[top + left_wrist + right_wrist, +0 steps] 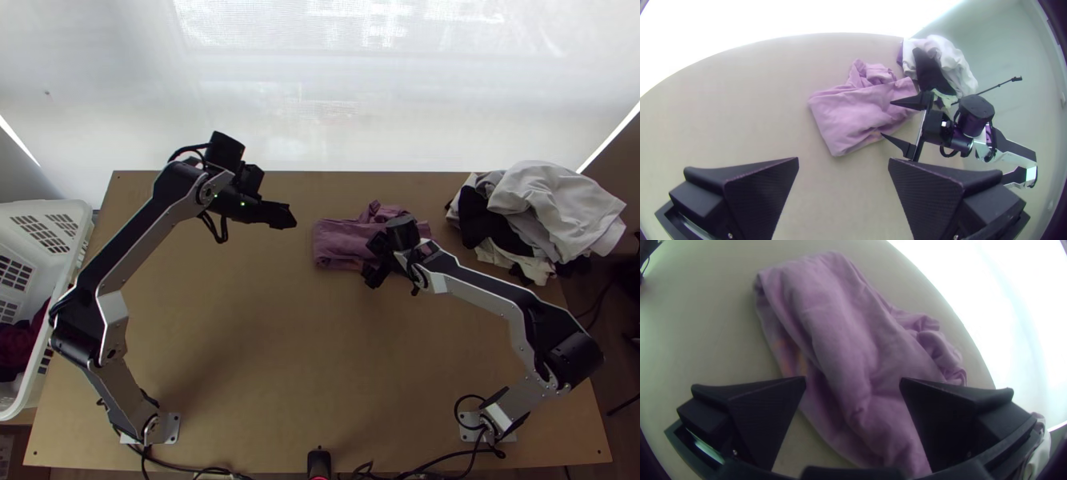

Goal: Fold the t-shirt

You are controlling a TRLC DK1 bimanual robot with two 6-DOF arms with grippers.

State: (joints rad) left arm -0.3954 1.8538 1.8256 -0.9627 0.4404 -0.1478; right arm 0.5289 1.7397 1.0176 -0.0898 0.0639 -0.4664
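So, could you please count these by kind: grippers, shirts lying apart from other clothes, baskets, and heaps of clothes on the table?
Grippers: 2
Shirt: 1
Basket: 1
Clothes heap: 1
Total: 5

Soft matt purple cloth makes the t-shirt [340,240]; the table [264,368] is smooth wood.

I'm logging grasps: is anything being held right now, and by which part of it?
Nothing is held: the left gripper and right gripper are both open, the right one at the purple t-shirt.
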